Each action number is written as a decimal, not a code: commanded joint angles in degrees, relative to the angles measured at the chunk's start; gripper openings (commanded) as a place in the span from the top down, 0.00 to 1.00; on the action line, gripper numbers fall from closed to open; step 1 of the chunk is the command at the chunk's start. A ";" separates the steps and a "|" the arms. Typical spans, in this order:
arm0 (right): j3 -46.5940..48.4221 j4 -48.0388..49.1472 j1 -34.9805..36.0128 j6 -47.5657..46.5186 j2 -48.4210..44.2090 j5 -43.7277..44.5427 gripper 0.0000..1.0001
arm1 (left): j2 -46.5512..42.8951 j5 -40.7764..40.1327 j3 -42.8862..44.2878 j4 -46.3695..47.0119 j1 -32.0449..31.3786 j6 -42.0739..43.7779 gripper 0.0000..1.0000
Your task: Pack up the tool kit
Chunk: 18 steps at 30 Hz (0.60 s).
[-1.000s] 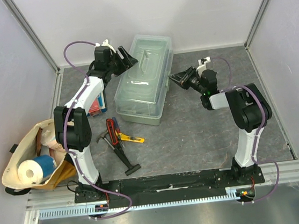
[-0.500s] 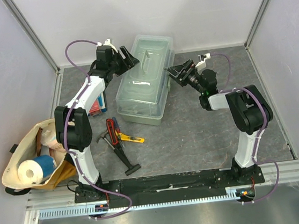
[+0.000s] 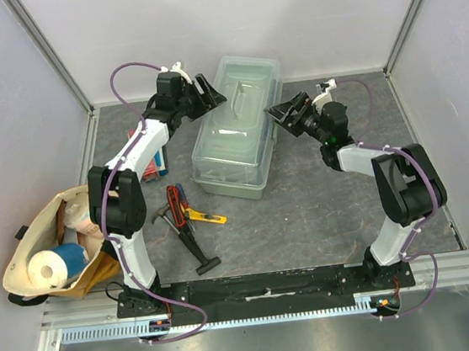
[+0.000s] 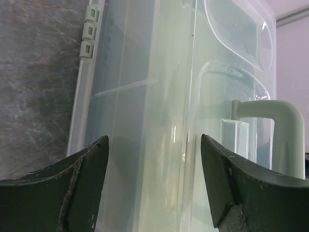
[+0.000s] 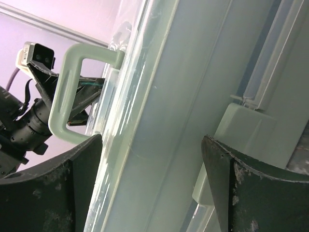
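The pale-green translucent toolbox [image 3: 236,133] of the tool kit stands shut at the back middle, its clear lid with the handle [image 4: 275,125] on top. My left gripper [image 3: 210,90] is open at the box's far-left edge, and the lid fills the space between its fingers [image 4: 154,186]. My right gripper [image 3: 284,116] is open against the box's right side, with the side wall and a latch [image 5: 244,128] between its fingers [image 5: 152,186]. A black hammer [image 3: 189,238], a red-black cutter [image 3: 175,201] and a yellow knife [image 3: 210,219] lie on the mat in front of the box.
A tan cloth bag [image 3: 45,256] with a paper roll sits at the near left. A flat red-and-blue packet [image 3: 154,160] lies under the left arm. Aluminium frame posts and white walls bound the mat on three sides.
The toolbox has slid to the right. My left gripper followed it rightward. My right gripper opened wide and moved up against the box's right side.
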 commanded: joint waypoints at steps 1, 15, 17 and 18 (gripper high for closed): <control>-1.14 -9.43 -1.39 -5.87 -5.93 4.10 0.09 | 3.63 7.54 -3.14 -15.21 -4.15 1.58 0.26; -14.67 -5.93 -5.69 -3.42 -9.54 5.61 0.05 | 4.34 8.15 -2.61 -15.21 -3.97 0.88 0.26; -16.61 -3.47 -6.48 -2.18 -9.10 4.56 0.04 | 4.34 8.42 -2.44 -15.21 -3.97 0.61 0.26; -17.22 -2.50 -6.75 -1.92 -8.67 3.68 0.04 | 4.34 8.51 -2.35 -15.29 -3.97 0.61 0.26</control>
